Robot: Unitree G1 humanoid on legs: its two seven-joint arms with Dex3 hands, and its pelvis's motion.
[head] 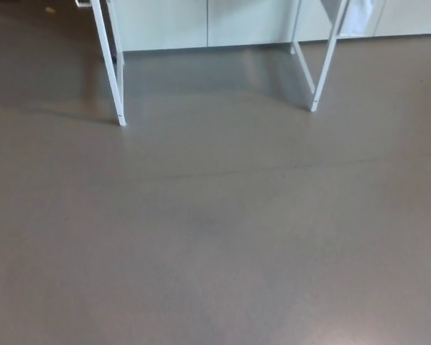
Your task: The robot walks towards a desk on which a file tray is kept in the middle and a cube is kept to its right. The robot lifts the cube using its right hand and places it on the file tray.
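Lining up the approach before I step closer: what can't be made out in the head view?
1. Desk top, file tray, cube: head view, cut off by the top edge; only the left desk leg and right desk leg show.
2. Both hands: outside the frame.
3. White object at top right: cropped by the edge, blurred.

**Desk legs ahead, panels behind**

The smooth grey floor (215,237) fills the near ground. On it, farther off, stand the white metal left desk leg (109,65) and the white metal right desk leg (325,57) — well apart. Behind both runs a row of pale flat cabinet panels (201,21).
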